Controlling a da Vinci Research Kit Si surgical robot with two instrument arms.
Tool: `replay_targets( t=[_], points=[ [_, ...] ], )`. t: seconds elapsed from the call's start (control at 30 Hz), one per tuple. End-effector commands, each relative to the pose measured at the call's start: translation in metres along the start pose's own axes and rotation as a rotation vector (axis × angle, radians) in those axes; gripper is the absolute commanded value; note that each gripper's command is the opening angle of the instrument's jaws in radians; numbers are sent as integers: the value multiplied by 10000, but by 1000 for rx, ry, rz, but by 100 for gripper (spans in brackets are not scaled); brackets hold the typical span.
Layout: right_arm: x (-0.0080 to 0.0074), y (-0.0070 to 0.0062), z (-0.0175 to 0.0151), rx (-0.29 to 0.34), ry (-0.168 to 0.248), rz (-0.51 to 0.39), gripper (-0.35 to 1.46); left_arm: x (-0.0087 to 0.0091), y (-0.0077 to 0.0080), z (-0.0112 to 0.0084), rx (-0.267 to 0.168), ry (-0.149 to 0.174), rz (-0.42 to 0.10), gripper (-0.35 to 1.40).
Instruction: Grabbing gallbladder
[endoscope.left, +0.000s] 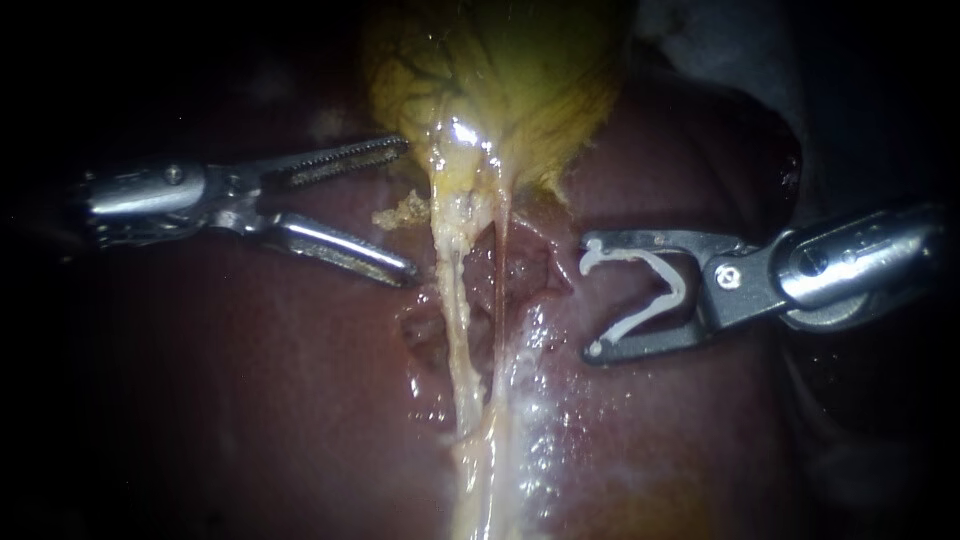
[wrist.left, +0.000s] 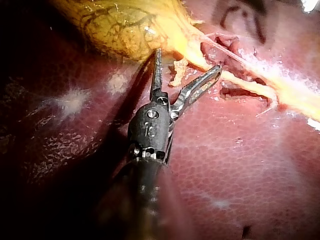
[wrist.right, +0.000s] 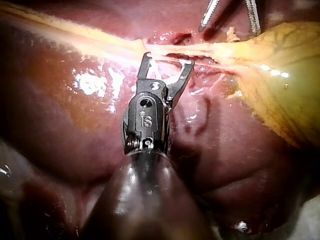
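The gallbladder (endoscope.left: 500, 70) lies yellow and veined at the far end of the liver (endoscope.left: 250, 400), narrowing to a glistening neck from which a pale tube (endoscope.left: 452, 290) and a thin red tube (endoscope.left: 499, 290) run down; the left instrument (endoscope.left: 407, 208) waits just beside that neck, its hand spread wide with nothing gripped, the toothed upper jaw close against the gallbladder's lower edge and the lower jaw reaching toward the pale tube, a yellow scrap (endoscope.left: 400, 212) lying between them; the chief danger, I judge, is that a closure from this stance would catch the neck or the pale tube rather than the body, since the jaws straddle the narrowing and not the sac; a shallow bite on the thin wall could tear it and spill its contents, or slip off under pull; the lower jaw's tip could also dig into the raw, moist liver bed beneath if it advances low; the right instrument (endoscope.left: 588, 296) stands apart on the other side, its hand holding a white clip (endoscope.left: 680, 292) seated between both jaws, and any drift inward might snag the thin red tube.
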Motion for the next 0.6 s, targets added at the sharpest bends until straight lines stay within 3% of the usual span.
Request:
replay_targets(
  t=[0.03,0.27,0.47,0.6],
  points=[
    [0,0,0,0,0,0,60,3,1,1,0,6,-4,86],
    [0,0,0,0,0,0,60,11,8,6,13,38,-50,61],
    [0,0,-1,0,0,0,60,10,9,4,14,41,-74,41],
    [0,0,-1,0,0,0,60,6,10,-2,16,50,-94,14]
  ],
)
